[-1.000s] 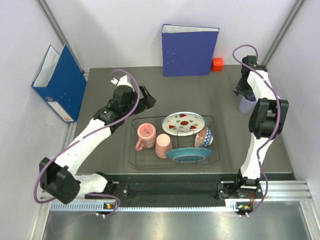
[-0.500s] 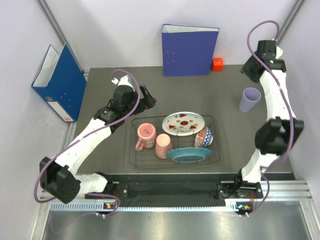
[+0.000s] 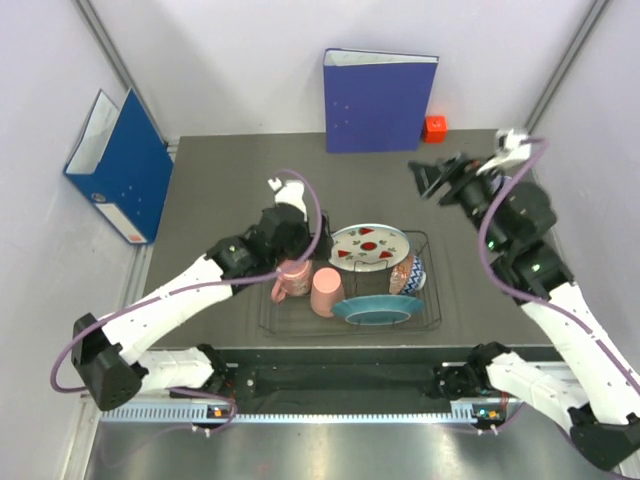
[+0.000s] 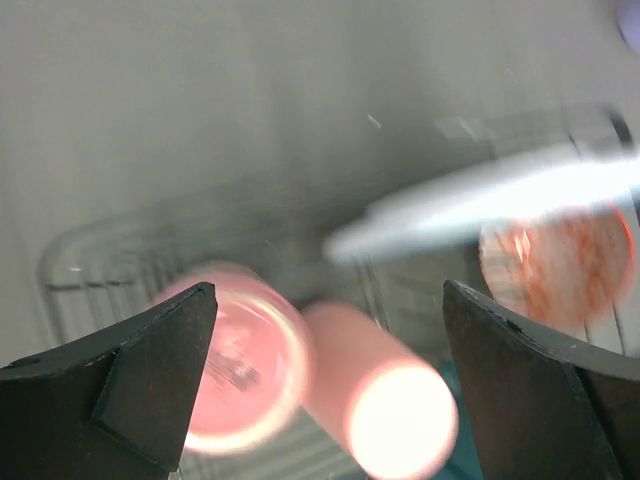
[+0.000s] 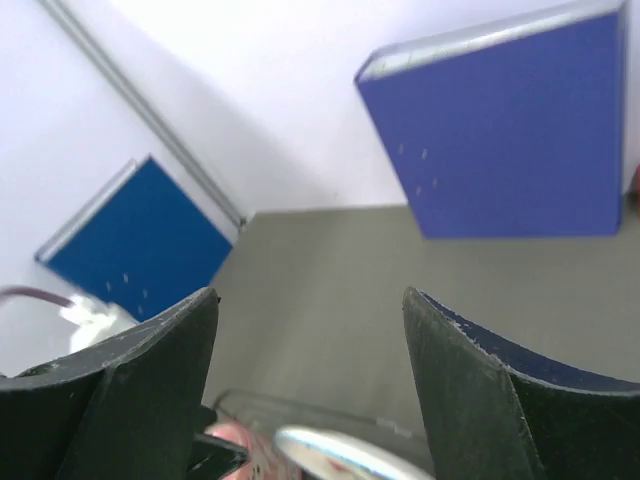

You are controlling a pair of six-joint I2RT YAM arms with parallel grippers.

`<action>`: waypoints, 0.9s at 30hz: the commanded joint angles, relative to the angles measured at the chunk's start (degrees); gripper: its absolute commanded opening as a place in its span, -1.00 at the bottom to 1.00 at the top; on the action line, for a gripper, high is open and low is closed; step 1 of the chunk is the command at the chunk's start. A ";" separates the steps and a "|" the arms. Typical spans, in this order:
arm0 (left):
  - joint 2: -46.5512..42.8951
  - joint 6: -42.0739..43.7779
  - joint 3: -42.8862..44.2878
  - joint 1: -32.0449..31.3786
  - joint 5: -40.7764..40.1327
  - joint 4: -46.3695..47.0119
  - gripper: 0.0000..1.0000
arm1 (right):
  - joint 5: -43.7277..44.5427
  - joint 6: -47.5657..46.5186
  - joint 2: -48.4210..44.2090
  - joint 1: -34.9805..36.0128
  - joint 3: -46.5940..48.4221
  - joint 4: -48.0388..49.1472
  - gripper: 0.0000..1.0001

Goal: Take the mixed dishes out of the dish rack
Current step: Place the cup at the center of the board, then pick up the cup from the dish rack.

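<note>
The dark grey bench [image 3: 230,180] carries everything. A blue binder [image 3: 378,100] stands upright at its back edge against the wall. A second blue binder [image 3: 120,170] leans at the left wall, beside the bench.

The dish rack [image 3: 290,318] sits at the front middle of the bench, between the 2 arms, and holds 5 dishes. The white plate with red marks [image 3: 367,246] lies tilted across the back of the rack. The teal plate [image 3: 378,310] lies at the front right. In the left half stand 2 cups: the left pink cup [image 3: 290,266], mouth up, and the right pink cup [image 3: 327,290] just beside it. The patterned bowl [image 3: 410,272] rests on its side at the right end, between the 2 plates.

The left hand [image 4: 328,300] hangs over the rack's left half, above the left pink cup. Its fingers are spread wide and hold nothing. Its wrist view is blurred but shows both pink cups below.

The right hand [image 5: 308,300] is raised over the bench behind the rack's right corner, apart from the dishes. Its fingers are also spread, with nothing between them.

The small red cube [image 3: 434,128] sits at the back, just right of the upright binder.
</note>
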 commanded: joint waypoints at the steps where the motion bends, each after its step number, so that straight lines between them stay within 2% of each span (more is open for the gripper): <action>1: -2.94 2.44 0.61 -6.08 -9.65 -3.76 0.98 | 5.27 -2.71 -4.63 5.81 -10.81 3.94 0.48; 4: -3.55 1.47 0.53 -8.80 -10.44 -5.44 0.95 | 6.50 -2.44 -8.33 9.06 -15.65 3.94 0.47; 9: -3.39 -1.08 0.44 -13.55 -11.14 -6.06 0.88 | 8.00 -1.92 -11.60 10.03 -20.13 2.45 0.47; 17: 1.19 -4.25 0.44 -18.12 -11.05 -5.80 0.80 | 8.61 -2.18 -13.79 10.12 -20.76 0.87 0.47; 27: 3.21 -7.76 -1.58 -18.74 -9.21 -6.94 0.75 | 9.23 -1.65 -14.32 10.12 -22.25 0.16 0.47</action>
